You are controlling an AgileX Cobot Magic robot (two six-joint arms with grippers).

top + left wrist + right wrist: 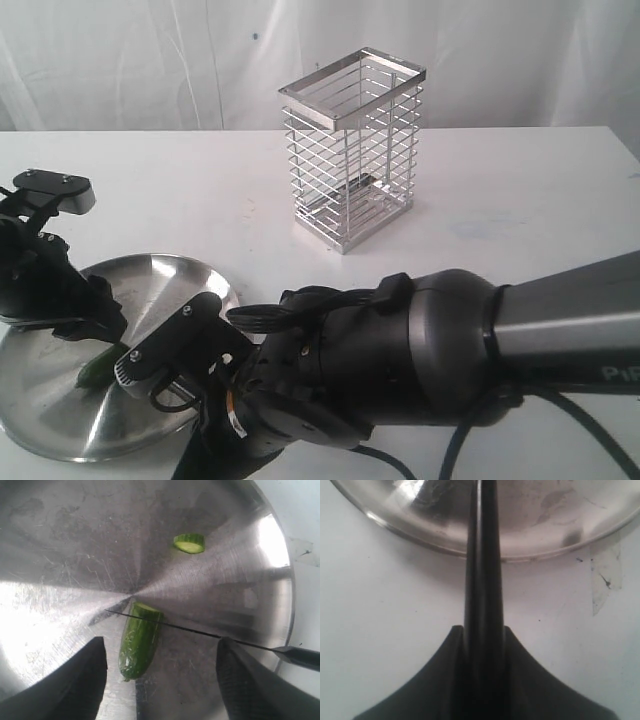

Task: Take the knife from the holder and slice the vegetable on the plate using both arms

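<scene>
While the left fingers point(70, 685) hang released, one on each side of the vegetable point(139, 640) and touching nothing, the piece is not pinned down. The vegetable lies near the middle of the plate point(60, 540). One cut slice point(189, 543) lies flat well apart from it, so slicing is begun, with most of the piece uncut. The knife point(200, 631) shows as a thin line across the pale cut end and looks set for a second slice. The blade passes just beside one left finger, so it is tight there. The handle crosses the plate's raised rim to the right fingers point(440, 680), which are clenched on it just off the plate, over bare worktop point(520, 190). The holder point(352, 150) stands empty, well apart behind, so the knife fetch is done. Right of it is open worktop with plenty of room. The rim likely limits how low the handle can drop.
</scene>
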